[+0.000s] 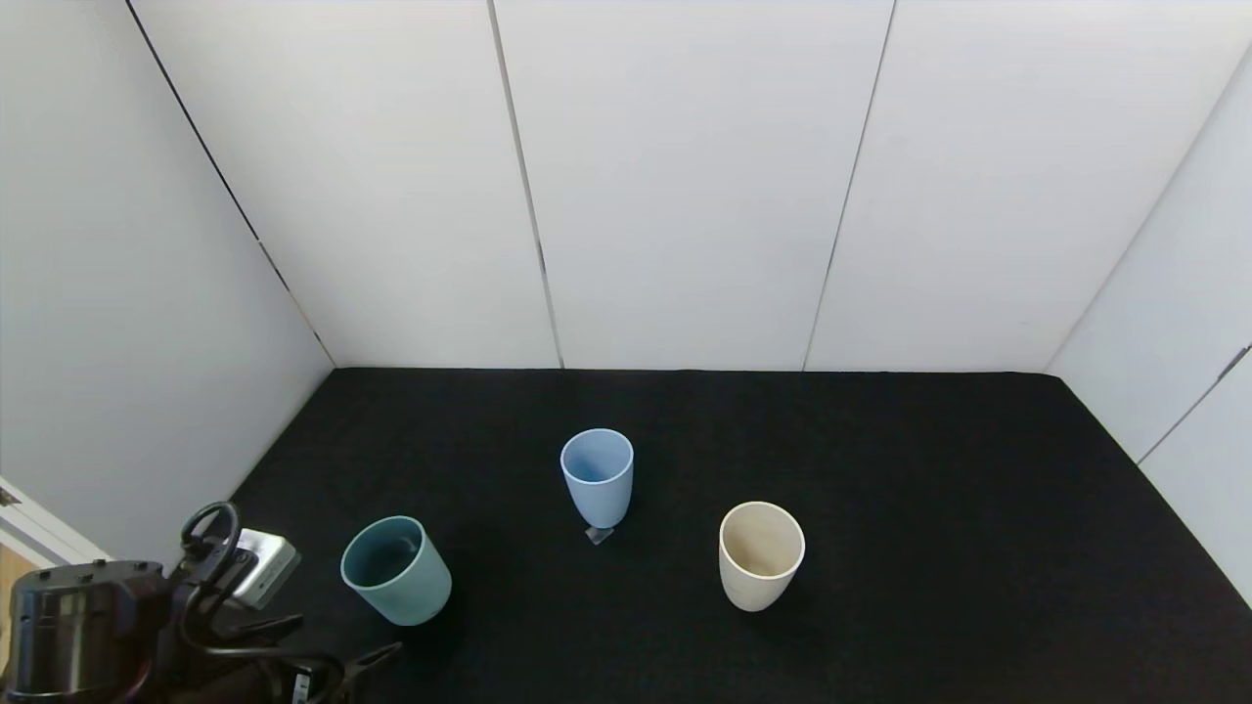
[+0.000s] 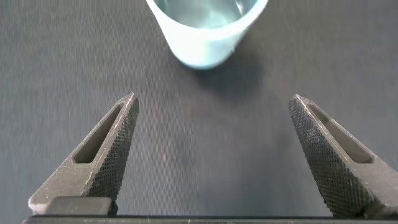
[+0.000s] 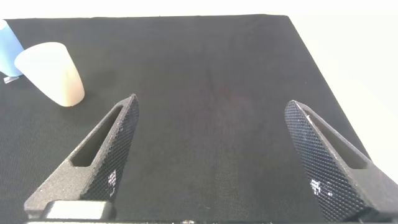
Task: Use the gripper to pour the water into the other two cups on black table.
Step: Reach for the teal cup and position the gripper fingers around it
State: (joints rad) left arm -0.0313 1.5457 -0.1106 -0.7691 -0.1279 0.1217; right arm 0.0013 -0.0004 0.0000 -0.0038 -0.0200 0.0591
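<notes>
Left gripper (image 2: 211, 143) nearest, jaws wide, empty, short of teal cup (image 1: 395, 570). Risk: off-centre approach tips cup, spilling water (image 2: 202, 11). Right gripper (image 3: 211, 149) wide, idle.

Right gripper (image 3: 211, 155): fingers (image 3: 102, 155) spread wide above black table (image 3: 205, 68), holding nothing. Cream-white cup (image 3: 51, 73): upright on table, well apart from gripper. Pale blue cup (image 3: 7, 55): just beside cream-white cup, mostly cut off.

The teal cup (image 2: 207, 31) was cropped at its rim in the left wrist view; the blue cup (image 3: 7, 55) was cut by the right wrist view's edge, and the left end effector (image 1: 328, 657) ran partly off the head view's near edge.
</notes>
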